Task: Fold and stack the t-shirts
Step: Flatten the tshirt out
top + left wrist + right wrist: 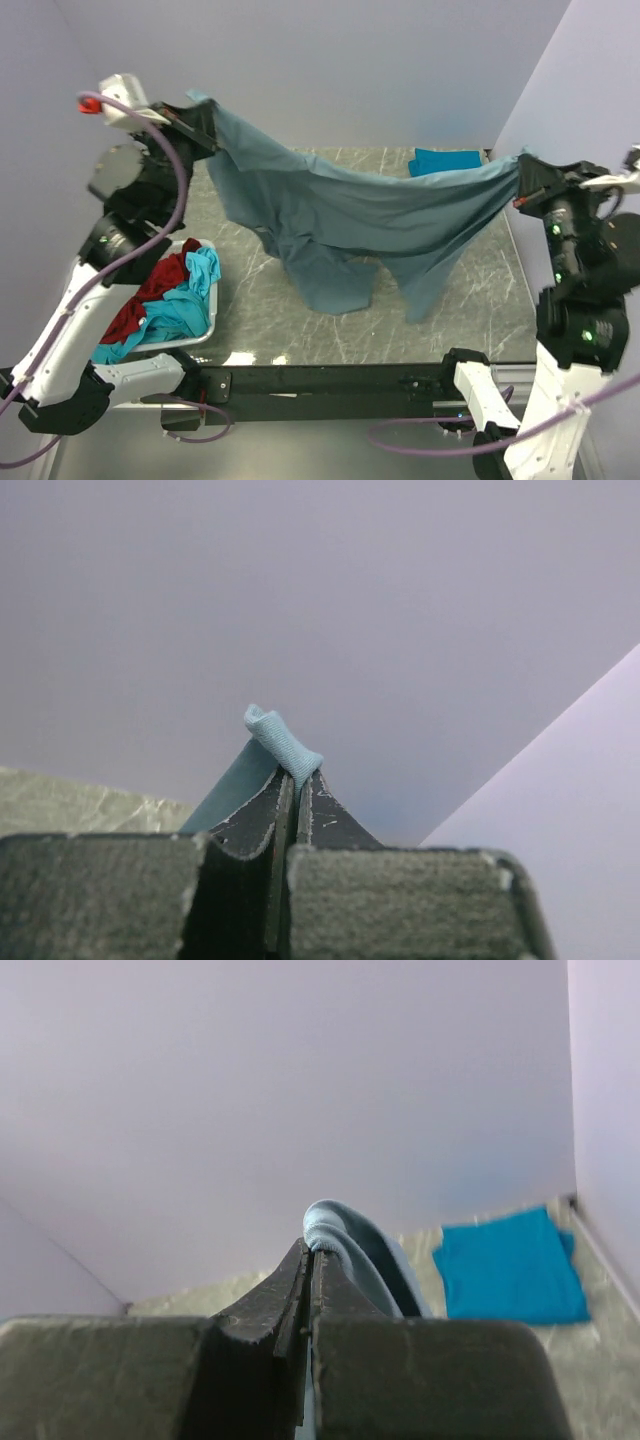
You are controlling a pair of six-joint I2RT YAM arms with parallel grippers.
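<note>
A large dusty grey-blue t-shirt (350, 215) hangs stretched in the air above the marble table, sagging in the middle with its lower folds near the tabletop. My left gripper (205, 120) is shut on its left corner (285, 742) at the upper left. My right gripper (522, 180) is shut on its right corner (335, 1225) at the right. A folded teal-blue t-shirt (445, 160) lies flat at the back right of the table (512, 1268). Red (150, 295) and turquoise t-shirts (185, 305) lie crumpled in the white basket.
The white lattice laundry basket (205, 335) stands at the table's left front edge. The marble table (300, 330) is walled at the back and both sides. A black rail (330, 382) runs along the near edge between the arm bases.
</note>
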